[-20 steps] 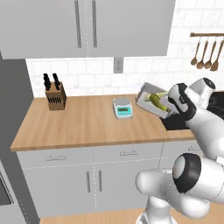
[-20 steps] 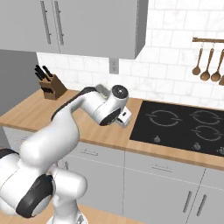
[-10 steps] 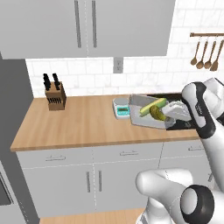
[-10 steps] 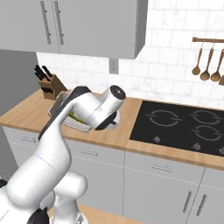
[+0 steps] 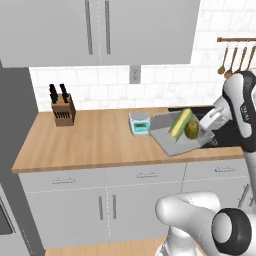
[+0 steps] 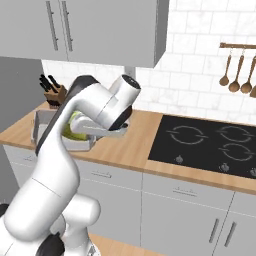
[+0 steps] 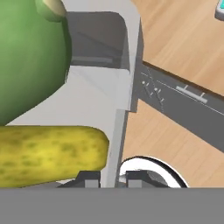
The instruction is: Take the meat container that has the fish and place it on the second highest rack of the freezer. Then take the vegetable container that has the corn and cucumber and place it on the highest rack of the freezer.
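Wooden counter [image 5: 90,145] below claw, grey cabinets beneath, black cooktop [image 6: 210,145] beside. Claw [image 7: 113,177] clamped narrow on rim of vegetable container [image 5: 172,137], tray lifted, tilted; corn [image 5: 180,124] and cucumber [image 5: 191,129] inside. Arm hides most of tray in right base view.

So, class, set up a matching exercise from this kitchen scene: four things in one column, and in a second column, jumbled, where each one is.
Things:
1. knife block
2. corn
3. kitchen scale
4. hanging spoons

Places:
A. on the tiled wall, under a rail, above the stovetop
B. in the vegetable container that the gripper holds by its wall, beside the cucumber
C. on the counter at the back left, near the wall
D. on the counter just left of the raised tray

Pairs: 1-C, 2-B, 3-D, 4-A
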Controlling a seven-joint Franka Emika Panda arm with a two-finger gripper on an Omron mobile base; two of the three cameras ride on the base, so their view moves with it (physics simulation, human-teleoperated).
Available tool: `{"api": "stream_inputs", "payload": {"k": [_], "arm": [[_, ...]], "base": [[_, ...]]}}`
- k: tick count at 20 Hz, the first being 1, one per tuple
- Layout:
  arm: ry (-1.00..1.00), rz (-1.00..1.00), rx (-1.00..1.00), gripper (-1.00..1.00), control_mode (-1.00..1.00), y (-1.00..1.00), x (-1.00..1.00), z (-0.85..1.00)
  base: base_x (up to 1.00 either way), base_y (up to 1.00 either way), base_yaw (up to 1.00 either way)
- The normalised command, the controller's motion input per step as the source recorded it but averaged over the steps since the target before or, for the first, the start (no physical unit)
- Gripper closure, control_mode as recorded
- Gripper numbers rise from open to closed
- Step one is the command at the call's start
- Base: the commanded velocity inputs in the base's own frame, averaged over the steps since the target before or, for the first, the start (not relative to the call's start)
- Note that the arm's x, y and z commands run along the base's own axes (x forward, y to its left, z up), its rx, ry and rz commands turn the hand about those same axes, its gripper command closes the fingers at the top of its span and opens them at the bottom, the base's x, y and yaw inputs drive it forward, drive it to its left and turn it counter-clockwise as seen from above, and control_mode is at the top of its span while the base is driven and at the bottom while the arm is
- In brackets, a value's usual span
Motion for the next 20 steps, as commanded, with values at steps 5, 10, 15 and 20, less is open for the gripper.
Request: {"api": "stream_inputs", "payload": {"k": [5, 10, 15, 20], "arm": [[-0.13, -0.04, -0.07, 1.0, -1.0, 0.2, -0.71, 0.25], [-0.08, -0.1, -0.1, 1.0, -1.0, 0.37, -0.43, 0.21], [-0.03, -0.08, -0.12, 1.0, -1.0, 0.35, -0.4, 0.16], [-0.01, 0.0, -0.02, 1.0, 1.0, 0.06, -0.14, 0.0]], "base": [[0.0, 0.0, 0.0], [0.0, 0.0, 0.0], [0.0, 0.0, 0.0], [-0.06, 0.01, -0.01]]}}
